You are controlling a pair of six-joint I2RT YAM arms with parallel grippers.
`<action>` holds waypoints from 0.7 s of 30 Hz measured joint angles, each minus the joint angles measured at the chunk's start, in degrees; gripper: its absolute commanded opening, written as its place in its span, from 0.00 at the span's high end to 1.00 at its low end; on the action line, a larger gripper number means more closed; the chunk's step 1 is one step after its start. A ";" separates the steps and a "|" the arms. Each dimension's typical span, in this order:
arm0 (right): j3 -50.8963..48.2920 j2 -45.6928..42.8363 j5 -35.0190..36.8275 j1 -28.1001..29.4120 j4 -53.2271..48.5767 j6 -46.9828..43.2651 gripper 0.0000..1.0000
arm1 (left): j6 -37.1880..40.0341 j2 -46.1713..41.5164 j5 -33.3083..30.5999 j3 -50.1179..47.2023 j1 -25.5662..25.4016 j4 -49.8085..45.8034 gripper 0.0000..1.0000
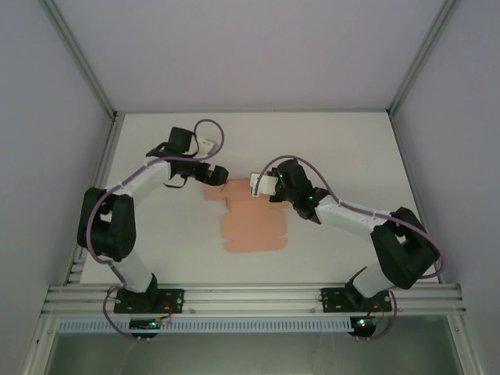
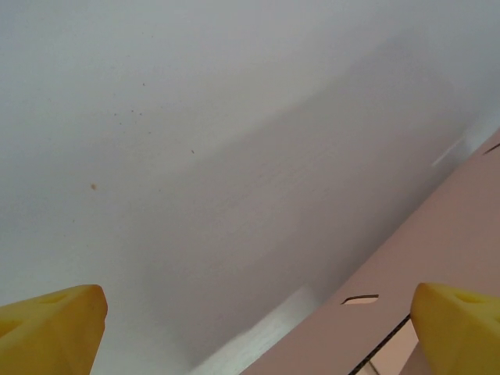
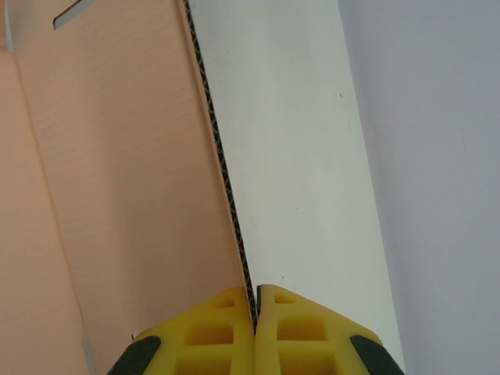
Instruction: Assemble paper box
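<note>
From above, the paper box (image 1: 254, 226) lies in the middle of the bench (image 1: 344, 148), mostly a flat sheet, so folding seems barely begun. At the left wrist, the left gripper (image 2: 258, 336) holds its fingers (image 2: 55, 328) wide apart beside the sheet. At the right wrist, the right gripper (image 3: 255, 316) has its fingers pinched together on one flap's corrugated edge.

Overhead, close wrist views of paper box (image 1: 254, 226)
</note>
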 measured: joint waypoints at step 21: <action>0.13 0.33 -6.71 -2.16 -3.74 4.33 1.00 | 10.71 -3.74 9.88 -8.76 6.43 1.77 0.08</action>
